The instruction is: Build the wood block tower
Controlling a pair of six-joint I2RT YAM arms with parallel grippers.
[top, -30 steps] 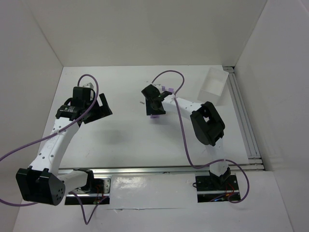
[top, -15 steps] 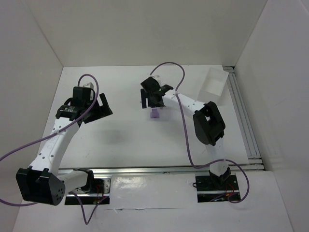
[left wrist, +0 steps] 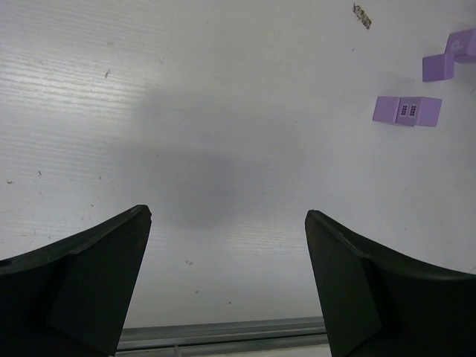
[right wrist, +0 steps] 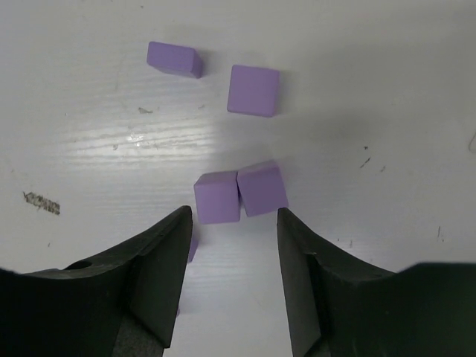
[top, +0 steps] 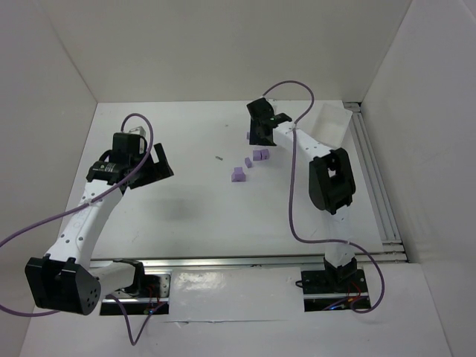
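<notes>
Lilac wood blocks (top: 248, 162) lie loose mid-table by the right gripper (right wrist: 234, 223).
White table (top: 186, 216): left gripper (left wrist: 227, 216) hovers at left, jaws wide apart, empty. Right arm (top: 327, 178) stretches far, jaws apart, holding nothing, two touching blocks just beyond its fingertips (right wrist: 182, 219). Tray (top: 327, 130) sits far right at the table's edge.

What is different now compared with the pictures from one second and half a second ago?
The right gripper moved from the middle towards the far right and now stands open, holding nothing, just short of a pair of wood blocks. Blocks it hid before now lie in view. Whether it let one go cannot be told. The nearest block, the open left gripper and the white tray stayed in place.
</notes>
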